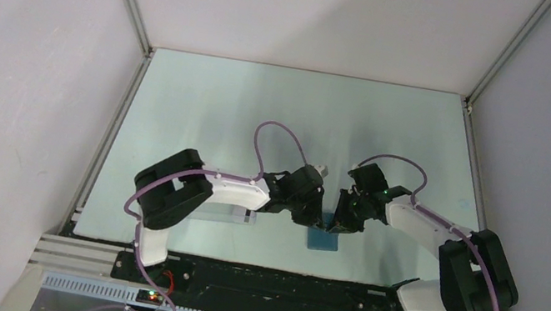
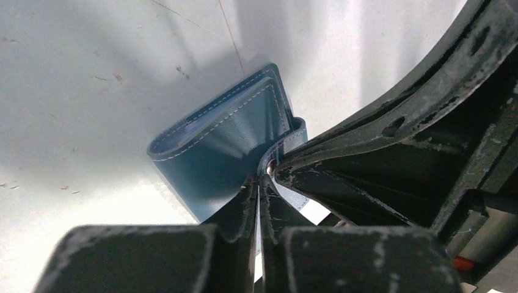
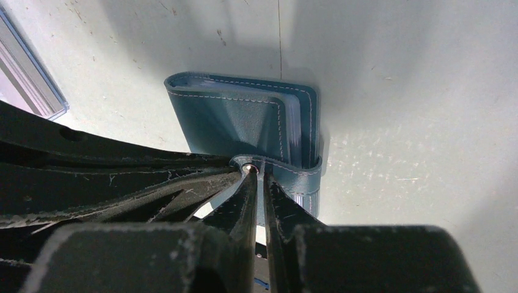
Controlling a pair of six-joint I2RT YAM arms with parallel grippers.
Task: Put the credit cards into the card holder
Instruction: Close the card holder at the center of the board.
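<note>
Card holder [image 1: 323, 240] lies near the 6 o'clock edge of the table [image 1: 204, 110]. The left gripper [image 2: 258, 189], from 9 o'clock, and the right gripper [image 3: 256, 180], from 3 o'clock, are both clenched on its clasp tab [image 3: 300, 174]. Light, soft and pliable, it would likely bend rather than lift; best grasped by the tab or stitched edge.

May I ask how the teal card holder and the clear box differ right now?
The card holder is opaque teal, stitched; the clear box is see-through. The left gripper and right gripper pinch the card holder's tab; the clear box lies ungripped beneath the left arm. Both rest on the table.
</note>
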